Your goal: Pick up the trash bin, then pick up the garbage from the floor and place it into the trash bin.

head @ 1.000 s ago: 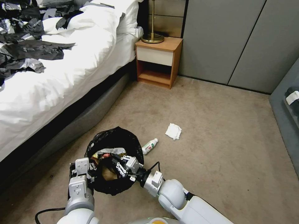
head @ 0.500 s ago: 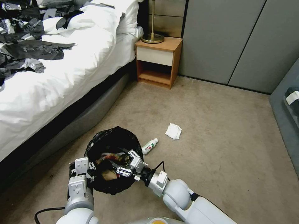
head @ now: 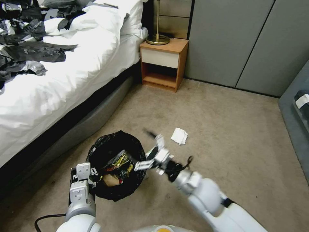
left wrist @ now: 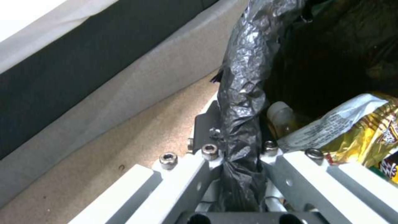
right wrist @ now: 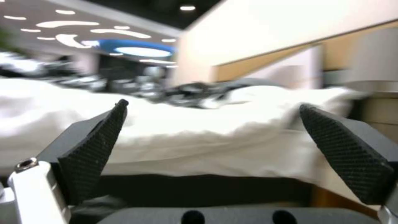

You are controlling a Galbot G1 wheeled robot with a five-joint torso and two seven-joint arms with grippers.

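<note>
The left gripper [head: 84, 176] sits at the near rim of the small round trash bin lined with a glossy black plastic bag [head: 111, 151], its fingers [left wrist: 195, 174] pinched on the bagged rim [left wrist: 240, 102], holding the bin by the bed [head: 64, 80] side. Inside the bin lie yellow and gold snack wrappers [head: 120, 161], a brown paper piece [head: 111, 180] and a small clear plastic bottle [left wrist: 282, 115]. The right gripper [head: 151, 151] hangs just past the bin's far-right rim, above the carpet floor [head: 225, 129], fingers [right wrist: 95, 149] spread wide with nothing between them. Step in hand looks like going for the next litter piece. The small white plastic bottle with green label [head: 150, 150] lies on the floor touching or just beside the bin's right side, mostly hidden by the gripper; from the little that shows, its long axis seems to run diagonally away from the bin, cap end cannot be told. To do it well: come down with the fingers across that long axis, not along it, close at mid-body so it does not roll, and keep clear of the bag. The crumpled white tissue [head: 179, 135] lies farther out on the floor, near the bottle, no clear axis; a top-down pinch suits it. The left grip should keep the bin upright and mouth open.
</note>
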